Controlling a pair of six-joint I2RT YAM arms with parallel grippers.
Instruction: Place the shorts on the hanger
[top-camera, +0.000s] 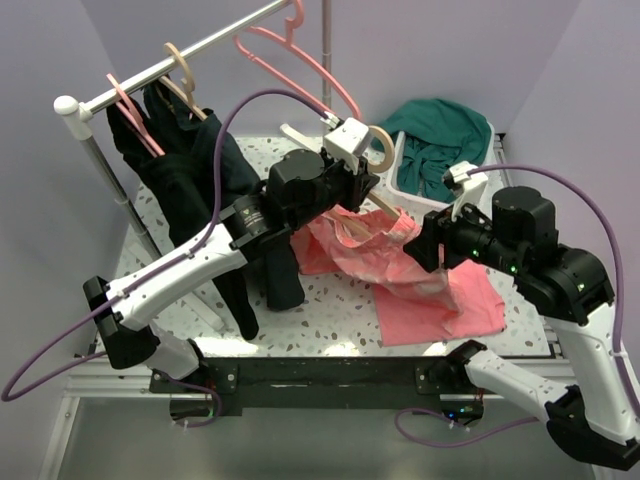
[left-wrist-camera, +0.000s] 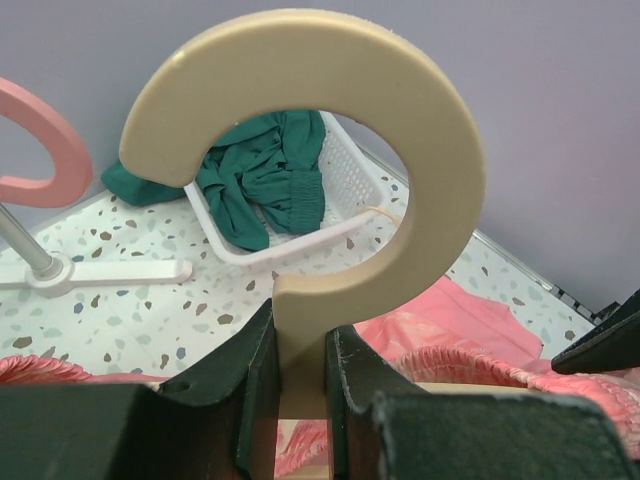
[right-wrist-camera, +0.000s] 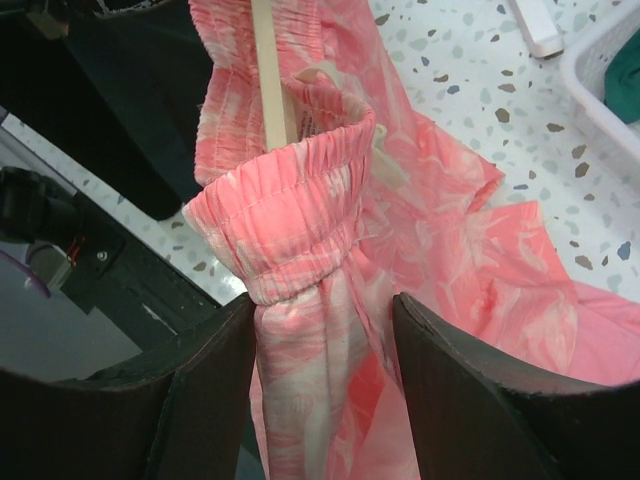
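- My left gripper (left-wrist-camera: 300, 352) is pinched on the neck of the hanger (left-wrist-camera: 440, 140), just under its hook, holding it raised.
- My right gripper (right-wrist-camera: 322, 335) is spread, with a finger either side of the shorts (right-wrist-camera: 300, 215) below the waistband.
- The hanger's arms are inside the shorts' waistband, so I'm midway through fitting it over them.
- Next I'd pinch the fabric and draw it evenly over the arms.

The shorts (top-camera: 372, 245) hang on the hanger (top-camera: 383, 150), between rack (top-camera: 170, 62) at left and basket (top-camera: 410, 188) at right.
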